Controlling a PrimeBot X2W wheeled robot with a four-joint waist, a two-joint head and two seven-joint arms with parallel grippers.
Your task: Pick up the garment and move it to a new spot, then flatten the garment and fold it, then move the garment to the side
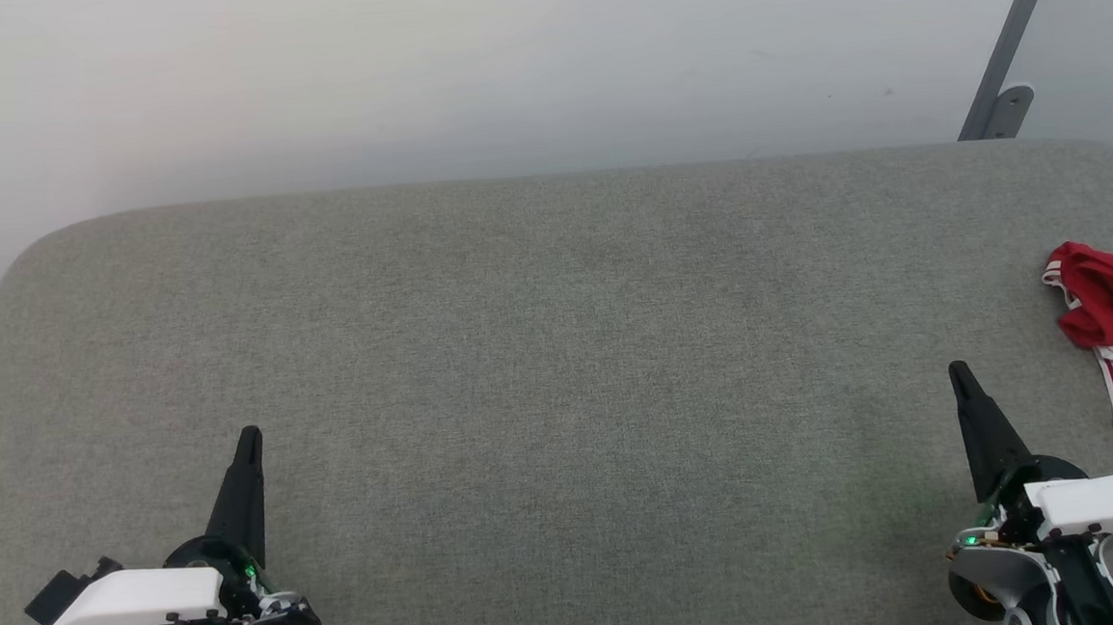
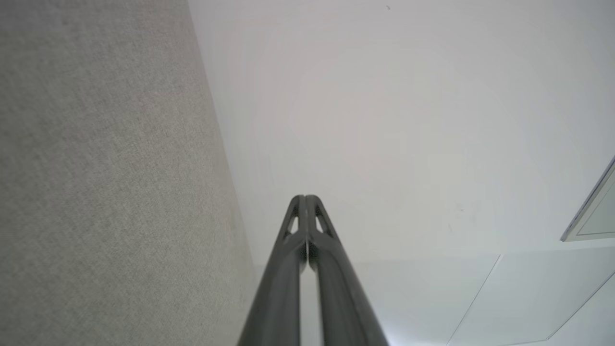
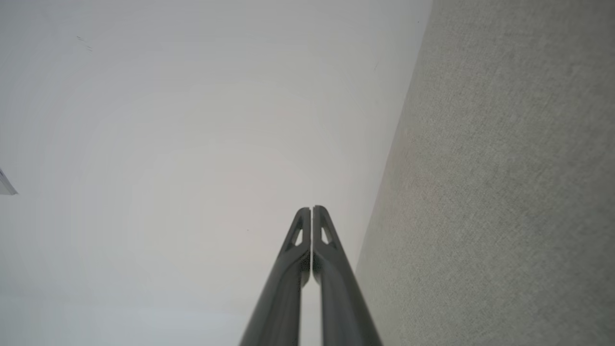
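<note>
Kind of place: a plain test room or lab work cell, going by its bare finishes; which of the two cannot be told.
Work surface: a wide pad [image 1: 559,351] covered in grey woven cloth, with rounded corners, spreading ahead of and between the left gripper [image 1: 248,438] and the right gripper [image 1: 959,372].
Wall: a plain white wall [image 1: 406,70] rising just past the pad's far edge, straight ahead of both gripper tips.
Fitting: a grey metal strut [image 1: 1013,33] with a rounded foot bracket, slanting up that wall, far ahead of the right gripper.
Panelling: in the left wrist view, pale panels [image 2: 480,298] with thin seams beside the fingers, and a grey frame [image 2: 591,211] above them.
</note>
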